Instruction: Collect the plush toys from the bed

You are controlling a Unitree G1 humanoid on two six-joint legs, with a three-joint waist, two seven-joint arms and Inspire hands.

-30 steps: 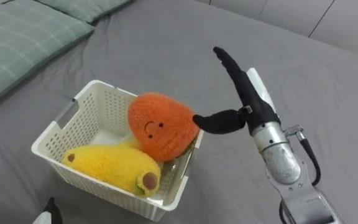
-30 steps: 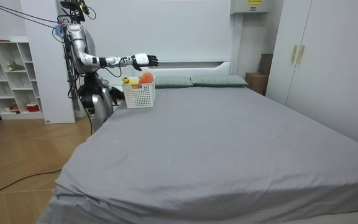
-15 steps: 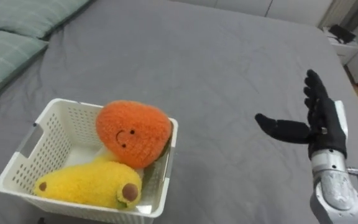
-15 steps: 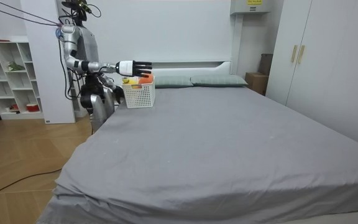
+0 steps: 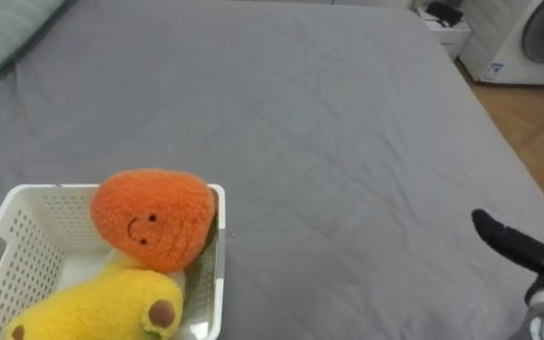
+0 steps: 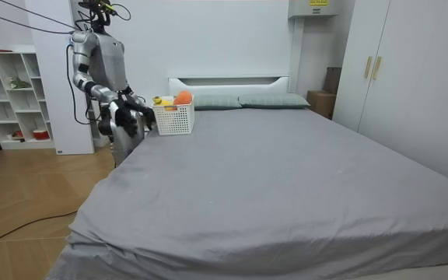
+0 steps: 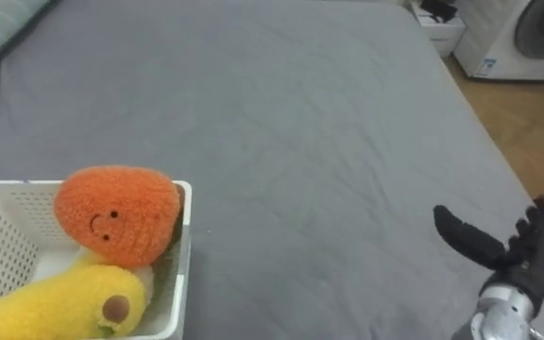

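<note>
Entry: toy pick-up on the bed, grey sheet. Basket: white plastic w/ openwork walls, standing on the bed at our lower left. In the room view it sits up by the pillows, w/ the robot standing at the bedside just beside it. Contents, qty 2: orange toy, round w/ a smiling face, riding above the rim against the right wall; yellow toy, long, lying below and touching it. Both toys we see are thus in the basket. Right hand: low at our right near the bed's edge, well apart from the basket. Its fingers are straight and spread, thumb out sideways, holding and touching nothing. Step in hand, as we judge it: stowing looks done; next is prob. to scan the rest of the bed or take up the basket. Handling note: the orange toy sits high and loose, so we'd grip the basket by its rim and lift it level w/o jolts, else the toy may roll out.
</note>
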